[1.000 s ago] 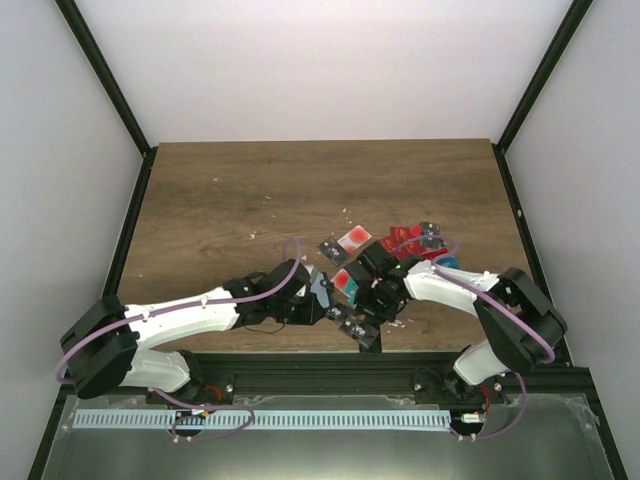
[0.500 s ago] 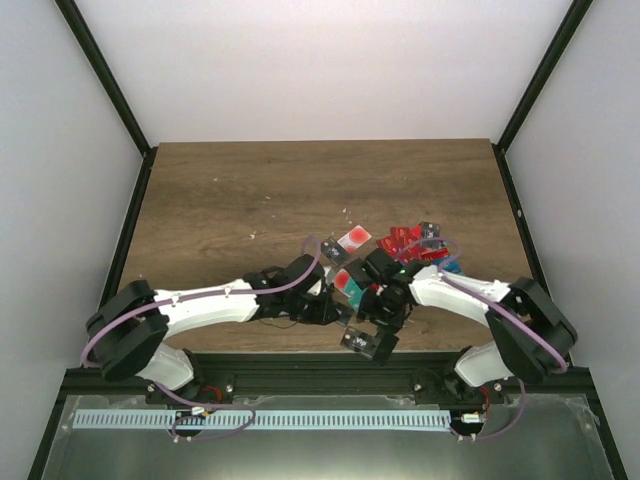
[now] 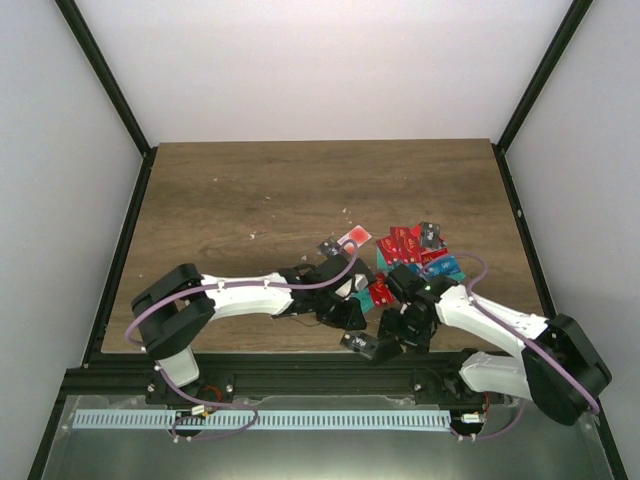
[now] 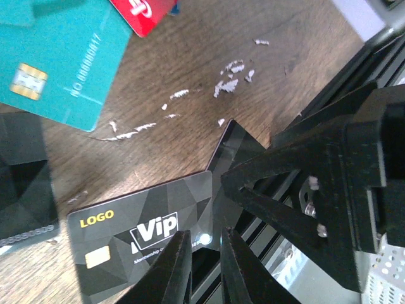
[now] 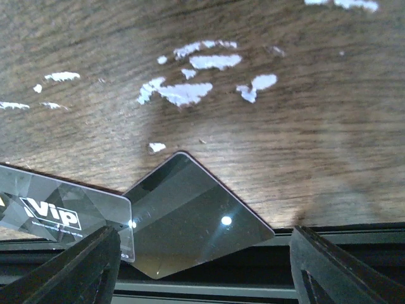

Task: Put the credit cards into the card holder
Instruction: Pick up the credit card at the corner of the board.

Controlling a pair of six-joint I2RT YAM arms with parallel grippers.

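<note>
The credit cards lie in a loose heap on the wooden table: red ones [image 3: 405,240], a white one with a red circle [image 3: 355,238] and a teal one [image 3: 447,266]. A glossy black card [image 5: 196,228] rests at the table's near edge, partly overhanging it. My right gripper [image 5: 204,234] is open, one finger on either side of it and not touching it. A black VIP card [image 4: 139,234] overlaps its left corner. My left gripper [image 4: 205,233] hovers to the left of and behind that corner, jaws nearly together, nothing between them. A teal card [image 4: 57,63] lies beyond. The card holder is hidden.
The black metal rail [image 5: 253,291] runs just below the table's near edge. White scuff marks [image 5: 190,88] dot the wood. The right gripper's black frame [image 4: 329,183] stands close to the right of my left fingers. Both grippers [image 3: 365,330] crowd together at the front edge.
The right gripper has opened wide and moved toward the near edge. The left arm has reached further right, toward the right gripper.
</note>
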